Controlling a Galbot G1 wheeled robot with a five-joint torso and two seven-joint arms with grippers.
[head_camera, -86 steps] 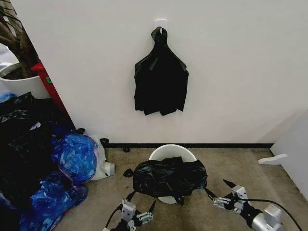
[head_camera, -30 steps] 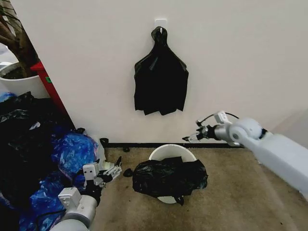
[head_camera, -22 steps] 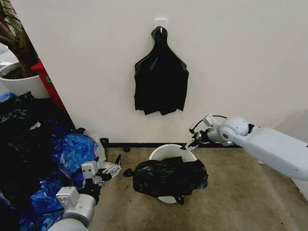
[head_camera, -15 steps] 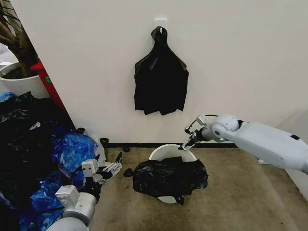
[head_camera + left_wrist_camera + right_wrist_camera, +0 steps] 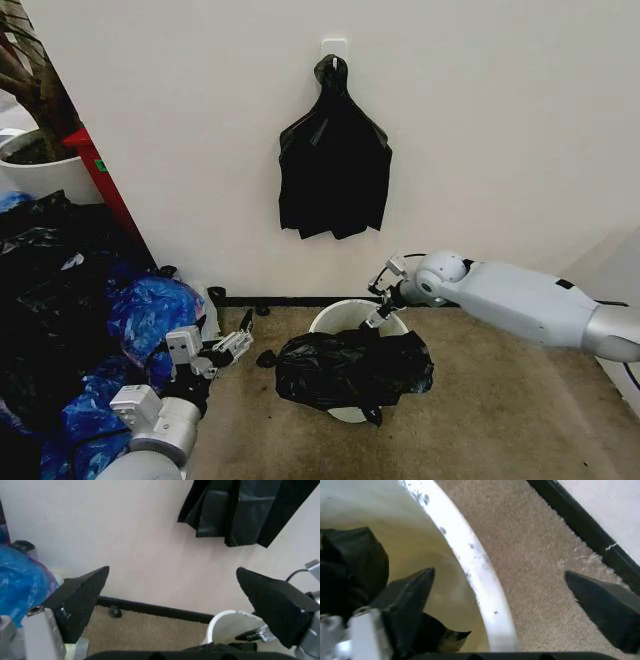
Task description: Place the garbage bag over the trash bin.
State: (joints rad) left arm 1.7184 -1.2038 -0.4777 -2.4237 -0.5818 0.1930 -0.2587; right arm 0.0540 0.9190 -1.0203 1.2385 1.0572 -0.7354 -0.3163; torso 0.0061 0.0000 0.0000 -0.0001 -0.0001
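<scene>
1. Black, glossy and crinkled plastic is seen draped over the near part of the trash bin (image 5: pixel 345 320): this is the garbage bag (image 5: pixel 352 368), and it hangs down the front wall of the bin while the far part of the rim is left bare.
2. The trash bin, a round white bucket with a cream inside, is placed on the beige carpet (image 5: pixel 480 400), near the black baseboard (image 5: pixel 300 301) of the white wall (image 5: pixel 500 130).
3. The right gripper (image 5: pixel 379 295) is held above the far right part of the bin rim, with its fingers spread apart and nothing between them. In the right wrist view the rim (image 5: pixel 470 562) is seen between the two dark fingertips (image 5: pixel 410 596), and a fold of the garbage bag (image 5: pixel 350 570) lies inside the bin.
4. The left gripper (image 5: pixel 228 347) is held high at the left of the bin, well apart from it, just beside the blue plastic bags (image 5: pixel 150 320). Its fingers are also spread wide and empty, as is shown in the left wrist view (image 5: pixel 170 603).
5. A flat black bunch (image 5: pixel 333 165) is hung on a white hook (image 5: pixel 333 46) on the wall, above the bin.
</scene>
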